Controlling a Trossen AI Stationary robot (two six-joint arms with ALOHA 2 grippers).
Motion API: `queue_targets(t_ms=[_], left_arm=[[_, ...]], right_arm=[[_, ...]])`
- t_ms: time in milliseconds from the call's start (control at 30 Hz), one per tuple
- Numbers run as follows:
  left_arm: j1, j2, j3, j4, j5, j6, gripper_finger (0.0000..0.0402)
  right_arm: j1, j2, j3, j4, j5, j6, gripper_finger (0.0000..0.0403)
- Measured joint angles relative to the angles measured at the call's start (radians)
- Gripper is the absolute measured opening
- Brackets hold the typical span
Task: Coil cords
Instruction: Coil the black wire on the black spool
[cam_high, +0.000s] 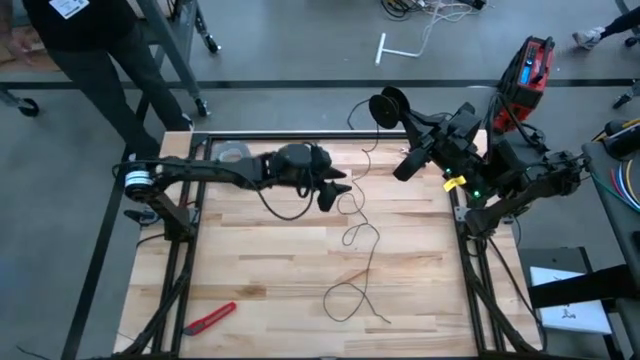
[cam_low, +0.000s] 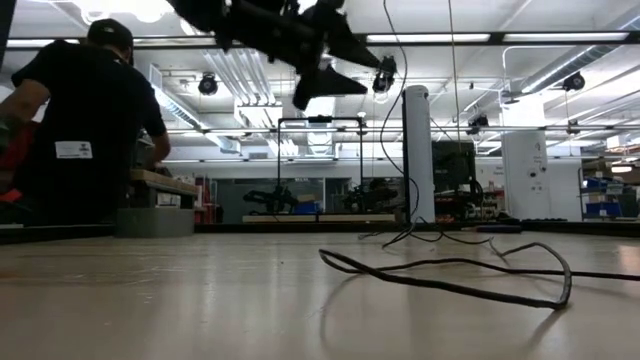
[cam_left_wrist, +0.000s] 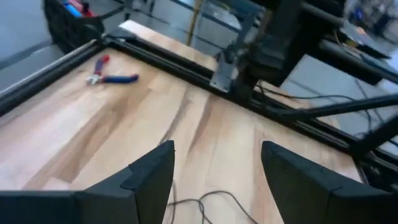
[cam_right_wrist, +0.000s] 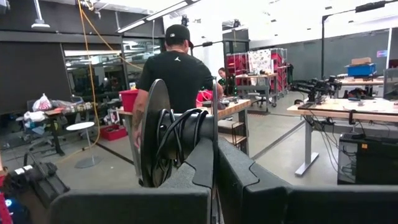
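Worktop (cam_high: 260, 260) of pale wood planks inside a black frame, seen from above.

Left side, 7 o'clock: red utility knife lying flat near the front edge; separate pliers visible far off in the left wrist view (cam_left_wrist: 111, 77). At 11 o'clock, grey tape roll (cam_high: 233, 153) against the back rail, just beside the left arm.

Left arm enters from 9 o'clock and reaches toward centre. Left end effector (cam_high: 335, 187) is held above the worktop at about 12 o'clock of centre. Its fingers (cam_left_wrist: 152, 171) stand wide apart, nothing between them; bare wood and a bit of thin cord show in the gap. Low view shows it raised clear of the surface (cam_low: 330, 80).

Cord (cam_high: 358, 250): very thin, black, running from the reel down across the centre of the worktop in loose bends, ending in a loop and a free tail toward 5 o'clock. Cord lies slack on the wood in the low view (cam_low: 450, 275), with one strand rising upward out of the picture.

Reel (cam_high: 388, 106): small, black, round, held off the back edge at about 1 o'clock, above the floor rather than the wood. Right end effector (cam_high: 402, 118) is closed on it; right wrist view shows the reel (cam_right_wrist: 163, 134) on edge between the fingers (cam_right_wrist: 205, 165), with several turns of cord wound on it. Right arm enters from 3 o'clock.

Person in a black shirt and cap (cam_right_wrist: 177, 78) stands beyond the back rail, at 10 o'clock in the high view (cam_high: 90, 60).
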Motion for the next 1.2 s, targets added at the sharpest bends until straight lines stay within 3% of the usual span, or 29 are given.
queue_targets(t_ms=[133, 267, 467, 833, 933, 1033, 1200], left_arm=[[0.025, 0.014, -0.061, 0.110, -0.022, -0.068, 0.0218], [0.027, 0.052, -0.055, 0.162, -0.011, -0.036, 0.0206], [0.013, 0.121, 0.075, 0.181, 0.036, 0.021, 0.0196], [0.013, 0.266, 0.355, -0.084, 0.056, 0.097, 0.0198], [0.013, 0.279, 0.396, -0.119, 0.058, 0.095, 0.0147], [0.006, 0.258, 0.399, -0.113, 0.058, 0.127, 0.0038], [0.006, 0.212, 0.397, -0.137, 0.056, 0.144, 0.0005]], right_arm=[[0.000, 0.004, 0.000, -0.003, 0.000, 0.006, 0.0000], [0.000, 0.010, 0.000, -0.007, 0.000, 0.010, 0.0000], [0.000, 0.013, 0.000, -0.016, 0.000, 0.030, 0.0000], [0.002, 0.013, 0.000, -0.017, -0.001, 0.035, 0.0000], [0.002, 0.012, 0.000, -0.019, 0.000, 0.034, 0.0000], [0.002, 0.013, 0.000, -0.023, -0.001, 0.034, 0.0000], [0.005, 0.012, 0.000, -0.023, -0.001, 0.030, 0.0000]])
